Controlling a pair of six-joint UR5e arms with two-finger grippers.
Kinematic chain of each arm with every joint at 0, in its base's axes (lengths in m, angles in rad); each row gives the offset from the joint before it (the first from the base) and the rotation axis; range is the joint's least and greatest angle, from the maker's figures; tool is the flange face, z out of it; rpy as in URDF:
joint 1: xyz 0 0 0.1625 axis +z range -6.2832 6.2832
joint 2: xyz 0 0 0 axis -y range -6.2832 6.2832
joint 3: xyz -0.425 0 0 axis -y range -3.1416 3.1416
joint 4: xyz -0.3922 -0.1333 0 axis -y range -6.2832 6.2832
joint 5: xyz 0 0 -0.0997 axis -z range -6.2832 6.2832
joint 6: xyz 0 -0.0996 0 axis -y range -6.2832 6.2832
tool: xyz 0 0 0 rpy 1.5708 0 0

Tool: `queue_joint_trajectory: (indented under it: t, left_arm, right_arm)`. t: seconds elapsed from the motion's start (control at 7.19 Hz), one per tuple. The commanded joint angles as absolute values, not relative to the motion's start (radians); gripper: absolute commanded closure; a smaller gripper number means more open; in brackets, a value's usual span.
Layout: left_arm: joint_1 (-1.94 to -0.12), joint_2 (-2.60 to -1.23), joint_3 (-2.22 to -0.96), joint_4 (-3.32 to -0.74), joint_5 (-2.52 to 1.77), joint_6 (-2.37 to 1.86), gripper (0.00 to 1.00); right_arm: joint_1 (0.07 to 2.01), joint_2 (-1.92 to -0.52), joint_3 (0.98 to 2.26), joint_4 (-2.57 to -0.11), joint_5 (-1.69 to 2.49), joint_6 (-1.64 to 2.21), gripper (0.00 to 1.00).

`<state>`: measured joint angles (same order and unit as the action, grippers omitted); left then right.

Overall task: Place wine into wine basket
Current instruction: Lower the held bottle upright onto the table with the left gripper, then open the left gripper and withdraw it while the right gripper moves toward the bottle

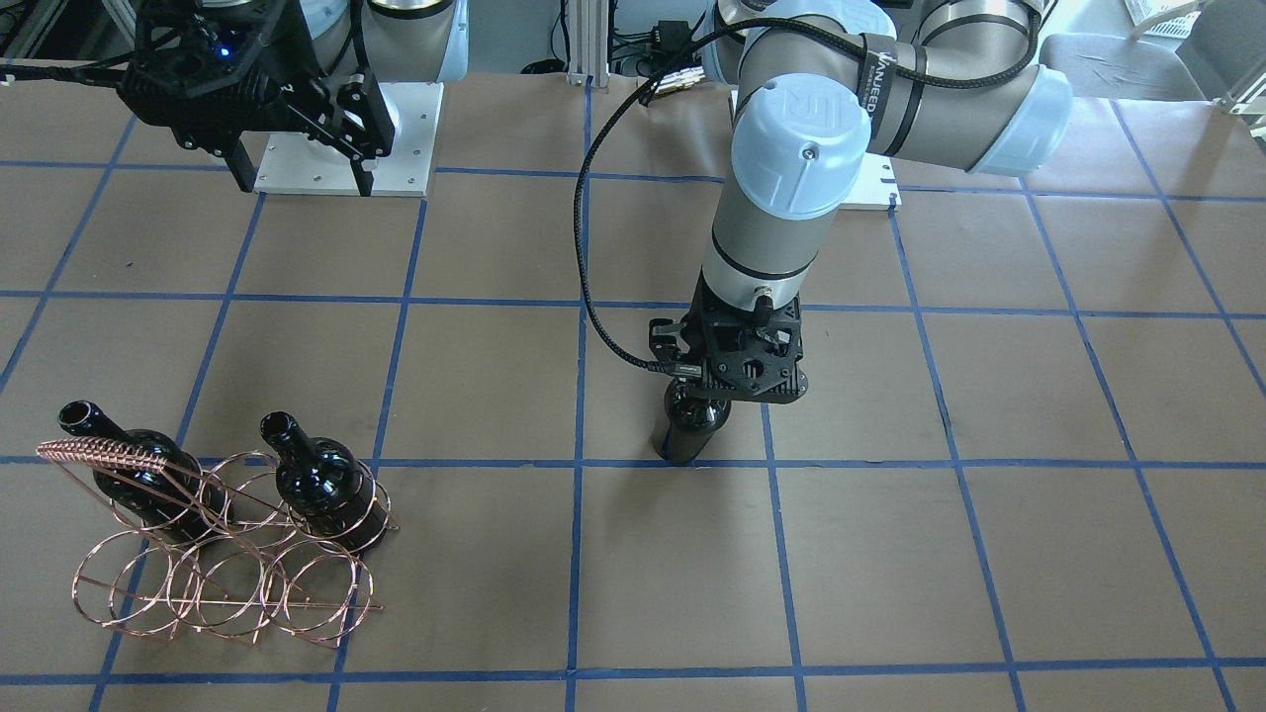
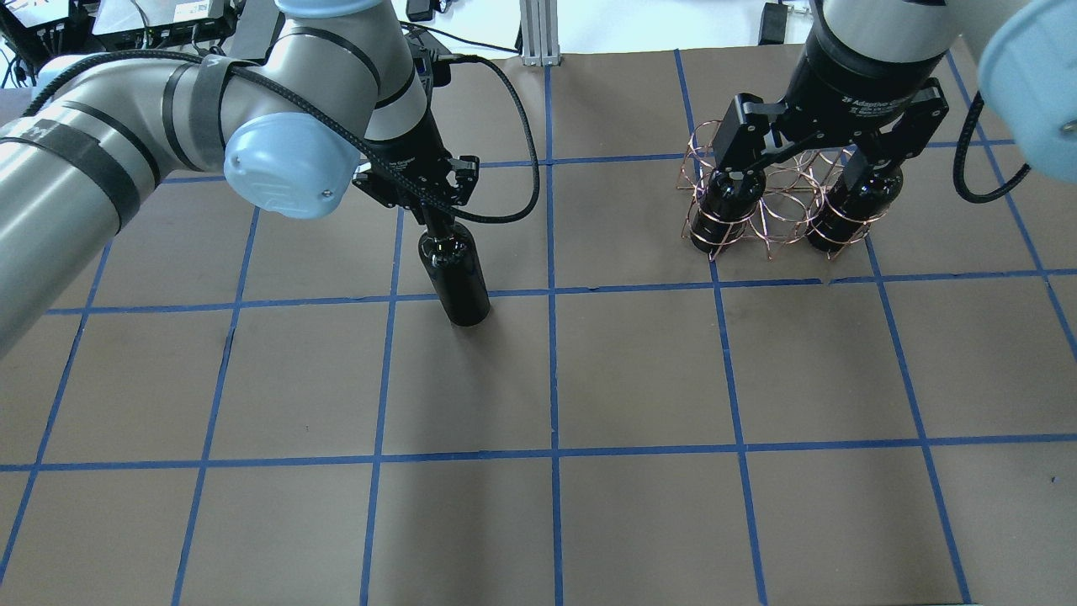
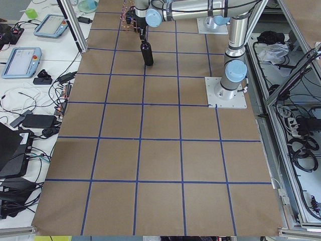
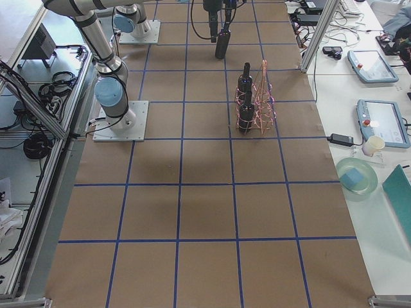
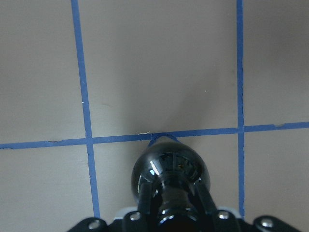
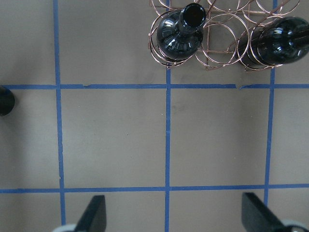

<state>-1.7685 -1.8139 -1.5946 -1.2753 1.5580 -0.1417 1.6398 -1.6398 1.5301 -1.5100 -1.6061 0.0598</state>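
Left fingers (image 5: 145, 195) are closed narrow on the neck of the wine bottle (image 2: 454, 282), one on each side. The bottle is glossy black and stands upright under the wrist. Its base is midway between two crossings of the blue tape lines (image 2: 551, 370) on the brown worktop (image 2: 639, 370). I cannot tell whether the base touches the worktop or hangs just above it.

In the overhead view the bottle is at about 10 o'clock from the worktop's middle. The wine basket (image 2: 778, 210) is well apart from it, toward 3 o'clock. This copper wire rack of round rings has two more black bottles in it. The second bottle (image 1: 316, 475) and the third bottle (image 1: 134, 465) each sit neck up inside a ring, at opposite ends of a row with open rings between them. In the front view the coiled handle (image 1: 109, 455) crosses in front of the third bottle, at the basket's 10 o'clock corner.

Right fingers (image 2: 739, 139) are spread wide and hold nothing. In their own wrist view the basket lies at 12 o'clock from them, with bare worktop between the two tips.
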Motion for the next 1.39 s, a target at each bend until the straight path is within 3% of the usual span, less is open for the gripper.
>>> queue_joint_trajectory:
  t: [0.0,0.14,0.83,1.25]
  left_arm:
    - [-1.772,-1.813,-1.598,-1.273,1.557,-0.14,1.0]
    - [-1.772,-1.813,-1.6,-1.275,1.554,-0.144,0.01]
    - [-1.737,-1.715,-1.547,-1.31,1.511,-0.137,0.0]
    - [-1.513,-1.689,-1.431,-1.518,1.505,0.031,0.0]
  right_arm:
    - [1.64,-1.64,1.529,-1.509,-1.608,0.06,0.0]
    - [1.64,-1.641,1.529,-1.508,-1.608,0.06,0.0]
    - [1.663,-1.548,1.499,-1.523,-1.644,0.177,0.0]
    - [1.897,-1.332,1.399,-1.673,-1.646,0.495,0.0]
